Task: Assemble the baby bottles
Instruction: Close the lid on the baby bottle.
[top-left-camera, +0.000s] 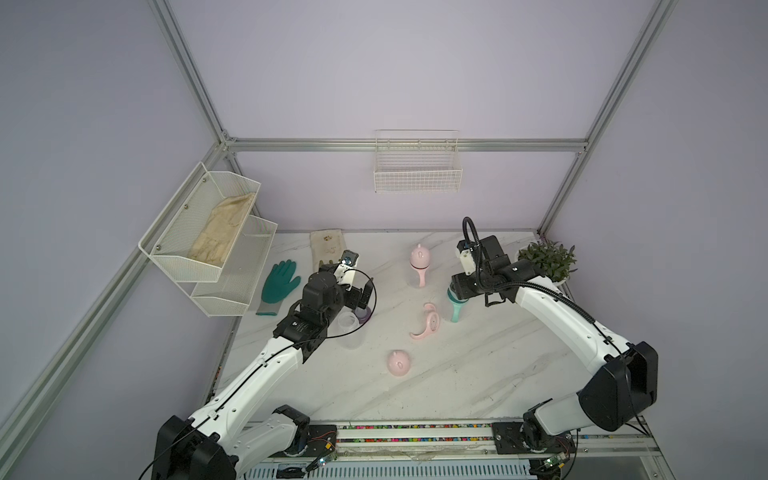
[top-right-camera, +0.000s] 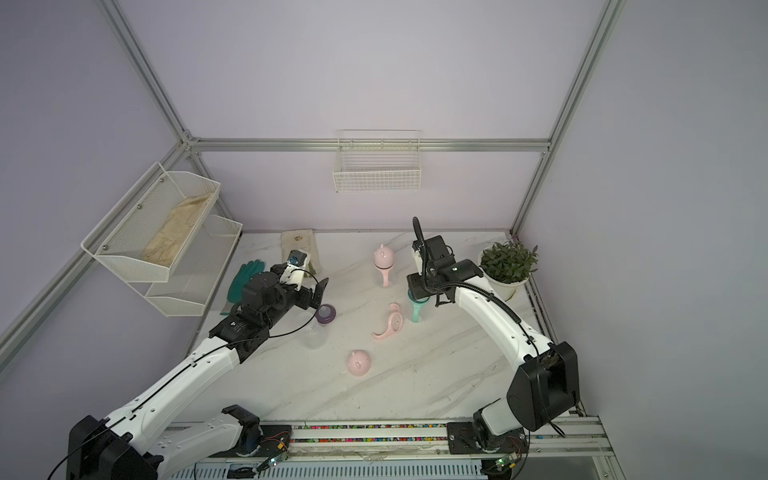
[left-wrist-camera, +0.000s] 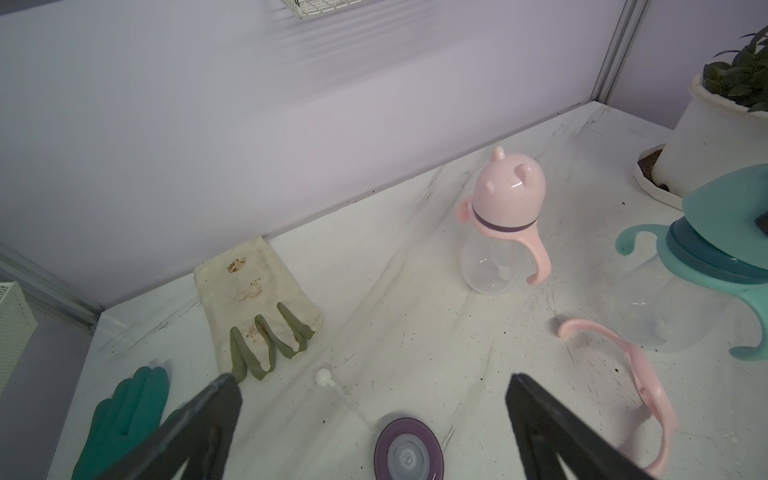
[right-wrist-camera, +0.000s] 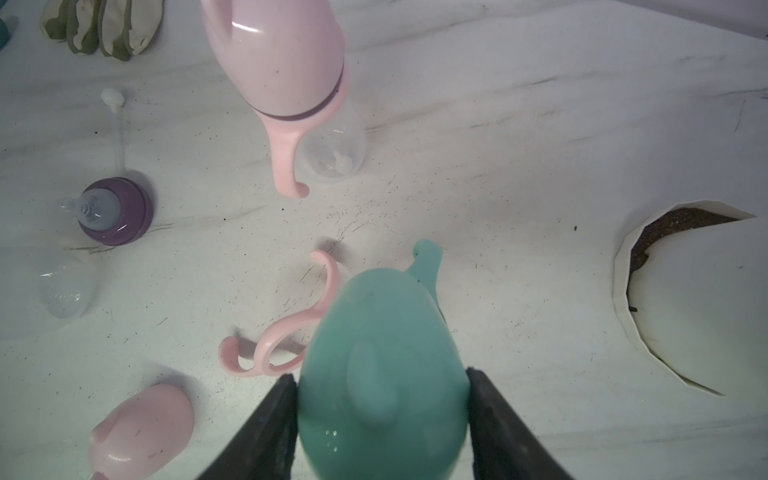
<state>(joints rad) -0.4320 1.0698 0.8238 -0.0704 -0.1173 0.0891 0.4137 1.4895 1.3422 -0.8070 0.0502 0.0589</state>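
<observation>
The right gripper (right-wrist-camera: 381, 376) is filling the foreground of its wrist view, its two black fingers (right-wrist-camera: 266, 436) pressing on either side of the mint cap (right-wrist-camera: 382, 324), so it is clamping that cap rather than standing free. It is holding the cap from above over the mint bottle (top-left-camera: 455, 305), which is standing upright near the plant pot (top-right-camera: 505, 286). From the left wrist view the cap is looking tilted on the darker collar (left-wrist-camera: 706, 259), probably because it is being lined up before being pushed home. The left gripper (left-wrist-camera: 374, 382) is hanging with its fingers wide apart, gripping nothing, well above the purple collar (left-wrist-camera: 409, 453) with its nipple, likely readying to pick it up. The empty clear bottle (top-right-camera: 313, 332) is sitting just beside that collar. One pink bottle (top-left-camera: 419, 266) is standing complete toward the back, while the pink handle ring (top-left-camera: 428, 324) and the pink cap (top-left-camera: 399, 363) are lying loose between the arms, apparently awaiting the clear bottle
</observation>
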